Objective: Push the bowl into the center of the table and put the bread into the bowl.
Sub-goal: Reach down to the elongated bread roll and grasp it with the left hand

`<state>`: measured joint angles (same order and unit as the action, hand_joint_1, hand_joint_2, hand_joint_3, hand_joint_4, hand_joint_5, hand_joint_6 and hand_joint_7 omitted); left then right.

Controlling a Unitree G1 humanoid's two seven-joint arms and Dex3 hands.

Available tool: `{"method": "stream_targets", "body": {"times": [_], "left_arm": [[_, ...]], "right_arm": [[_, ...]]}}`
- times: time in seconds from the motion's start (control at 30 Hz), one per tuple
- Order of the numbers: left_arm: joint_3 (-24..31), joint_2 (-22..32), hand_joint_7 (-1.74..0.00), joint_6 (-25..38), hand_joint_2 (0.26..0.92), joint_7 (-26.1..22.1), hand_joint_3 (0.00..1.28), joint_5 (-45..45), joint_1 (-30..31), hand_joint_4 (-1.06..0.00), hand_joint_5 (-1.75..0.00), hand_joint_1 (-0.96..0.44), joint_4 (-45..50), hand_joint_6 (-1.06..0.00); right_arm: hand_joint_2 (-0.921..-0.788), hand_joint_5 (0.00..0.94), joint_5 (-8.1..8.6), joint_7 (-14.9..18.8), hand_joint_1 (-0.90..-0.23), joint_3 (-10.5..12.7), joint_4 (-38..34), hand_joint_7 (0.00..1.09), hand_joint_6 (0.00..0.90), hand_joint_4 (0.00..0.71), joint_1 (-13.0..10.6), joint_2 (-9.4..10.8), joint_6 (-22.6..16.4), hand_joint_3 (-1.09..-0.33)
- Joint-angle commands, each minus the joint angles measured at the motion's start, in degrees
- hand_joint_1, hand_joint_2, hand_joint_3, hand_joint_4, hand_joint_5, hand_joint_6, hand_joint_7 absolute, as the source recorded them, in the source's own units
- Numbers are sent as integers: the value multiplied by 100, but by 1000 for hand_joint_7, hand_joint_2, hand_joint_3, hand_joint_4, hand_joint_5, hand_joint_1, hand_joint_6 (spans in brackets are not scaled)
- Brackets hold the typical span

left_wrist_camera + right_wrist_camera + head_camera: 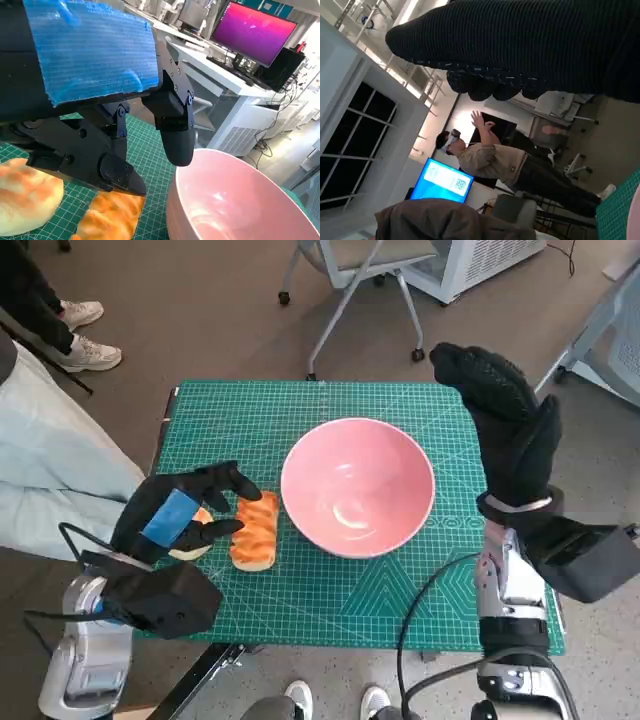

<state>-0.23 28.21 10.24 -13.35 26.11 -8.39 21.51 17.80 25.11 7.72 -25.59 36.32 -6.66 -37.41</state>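
With the pink bowl (pixel 357 486) roughly mid-surface, bread is next: left hand (pixel 185 512) hovers released over the long bread roll (pixel 256 530) at frame lower left; straddle it before closing. Right hand (pixel 505 420) idle, empty.

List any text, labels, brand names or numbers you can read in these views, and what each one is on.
None can be read.
Green cutting mat: printed grid lines and patterns, any numbers too small to read.
Blue screen in the right wrist view: a white panel with what looks like a QR code, blurred, no legible words.
Magenta monitor in the left wrist view: no readable text.
Pink bowl, bread and both hands: no markings visible.
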Motion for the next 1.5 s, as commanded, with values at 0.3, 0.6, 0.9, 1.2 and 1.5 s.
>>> {"method": "stream_targets", "body": {"times": [0.3,0.6,0.9,1.2,1.5], "left_arm": [[149,38,-984,17,876,-44,0,27,-69,-917,-958,4,401,-754],[-282,669,-380,912,772,-1429,12,314,2,-385,-269,15,743,-351],[-786,770,-22,1843,810,-2046,23,1017,-183,-123,-10,-359,965,-243],[-1173,554,-1,2169,915,-1954,56,1669,-203,-132,-10,-595,885,-220],[-1400,283,-1,2379,921,-1833,120,2099,-218,-174,-24,-643,686,-213]], "right_arm": [[-921,0,-30,30,-625,-6,-50,608,0,175,-114,-5,76,-769],[-921,0,-53,-5,-628,-6,-4,608,-1,173,-141,-7,102,-770],[-921,0,-27,15,-628,7,-16,608,0,172,-149,-12,127,-768],[-921,0,-14,13,-629,10,3,607,-1,172,-139,-7,166,-768],[-921,0,-29,-1,-625,3,62,606,-1,172,-171,-2,189,-770]]}}
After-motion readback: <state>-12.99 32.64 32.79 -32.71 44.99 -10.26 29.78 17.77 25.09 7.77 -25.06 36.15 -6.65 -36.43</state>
